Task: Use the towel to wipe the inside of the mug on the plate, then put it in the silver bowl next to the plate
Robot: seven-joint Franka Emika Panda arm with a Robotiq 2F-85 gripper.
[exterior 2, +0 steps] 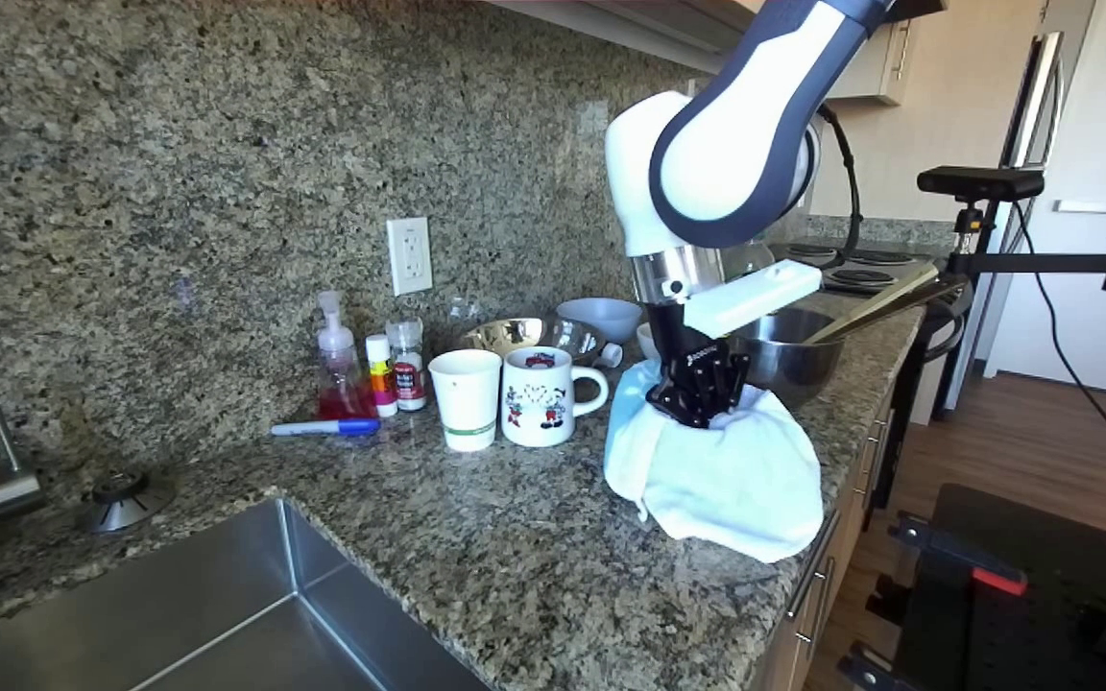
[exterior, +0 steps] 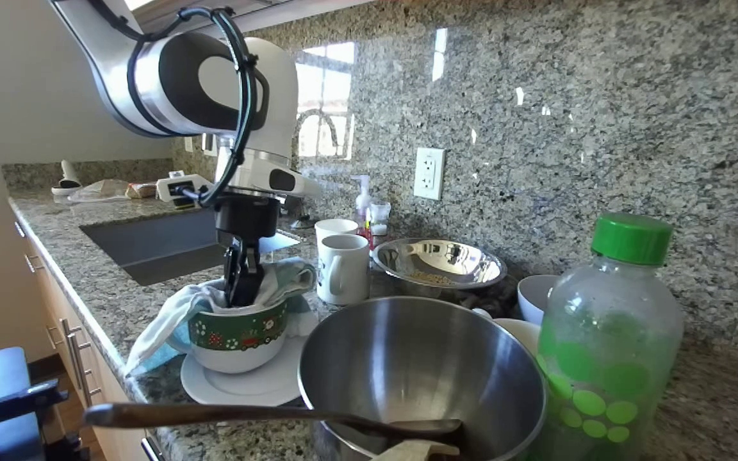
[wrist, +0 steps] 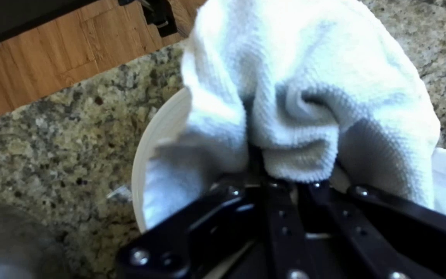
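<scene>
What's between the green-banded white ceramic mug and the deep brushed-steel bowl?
In an exterior view, the round white plate's edge; a pale cloth towel hangs beyond.

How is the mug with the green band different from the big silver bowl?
The mug is white with a green patterned band; the silver bowl is plain metal. The mug is smaller than the bowl. The towel drapes over the mug's rim, while a long brown utensil rests in the bowl. Both are round and stand upright.
</scene>
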